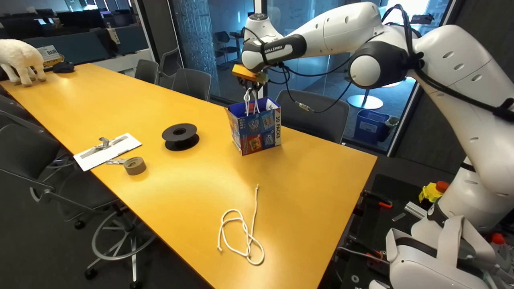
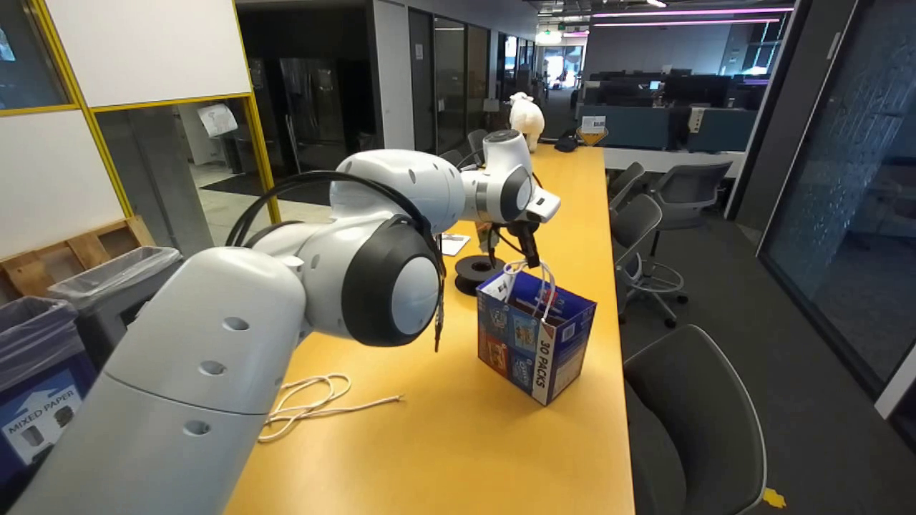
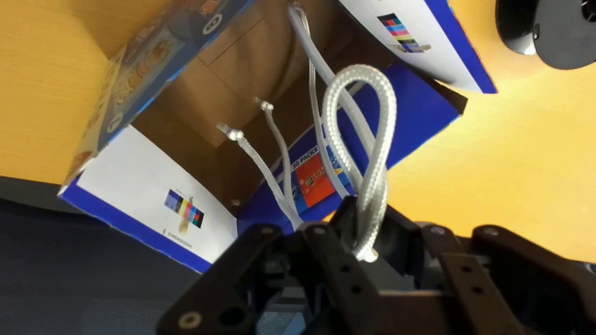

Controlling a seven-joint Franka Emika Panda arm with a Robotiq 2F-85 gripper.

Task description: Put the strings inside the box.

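Observation:
My gripper [image 3: 368, 221] is shut on one cream-white string [image 3: 359, 70]; a loop sticks up past the fingers in the wrist view. Lower lengths of that string dangle into the opening of the blue box [image 3: 153, 200], and two knotted ends [image 3: 236, 135] show over its brown inside. In both exterior views the gripper [image 1: 251, 86] hangs just above the box [image 1: 259, 130], which stands upright with its top open. Another string [image 1: 256, 200] lies loosely looped on the table, outside the box; an exterior view shows this string [image 2: 372, 404] partly behind the arm.
A black spool [image 1: 179, 136] sits on the table beyond the box. Farther off lie a brown tape roll [image 1: 135, 165] and a white flat item with a metal clip [image 1: 107, 151]. A grey chair [image 1: 317, 114] stands close to the table edge behind the box.

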